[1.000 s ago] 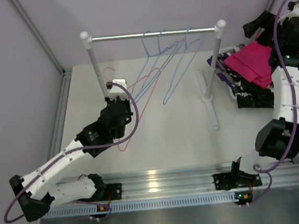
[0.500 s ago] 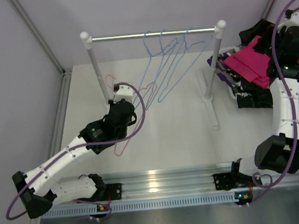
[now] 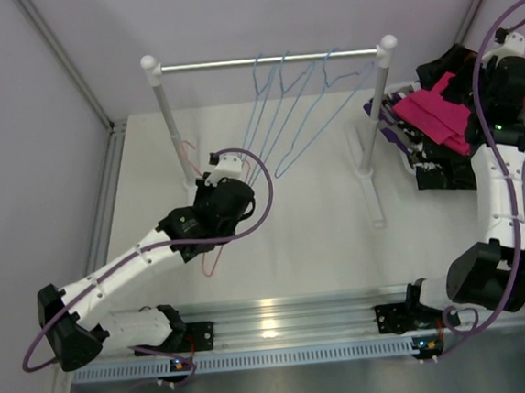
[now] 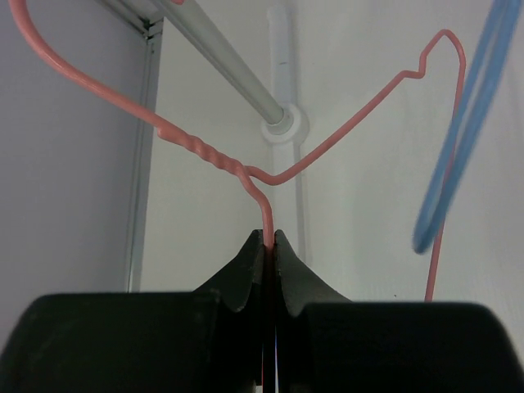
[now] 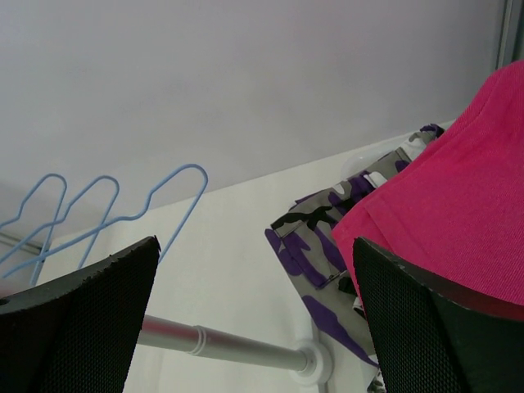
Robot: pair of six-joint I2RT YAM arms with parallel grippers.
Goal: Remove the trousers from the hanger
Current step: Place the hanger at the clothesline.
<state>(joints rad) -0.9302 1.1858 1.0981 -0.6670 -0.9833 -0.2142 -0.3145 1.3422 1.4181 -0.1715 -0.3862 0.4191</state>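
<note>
A bare pink wire hanger is off the rail, and my left gripper is shut on its wire below the twisted neck. From above, that gripper sits near the left post, and the hanger's lower loop shows under the arm. The trousers lie in a heap at the right: a hot pink pair on top, a purple camouflage pair and a black pair. My right gripper hovers open over the heap, holding nothing. In its wrist view the right gripper has the pink pair beside its right finger.
A metal rail on two white posts spans the back, with bare blue wire hangers hanging tilted from it. The right post's foot stands between the middle of the table and the heap. Grey walls close in on both sides.
My left gripper has carried the pink hanger down and slightly forward. The blue hangers have swung. The right arm's wrist has shifted a little over the heap.
</note>
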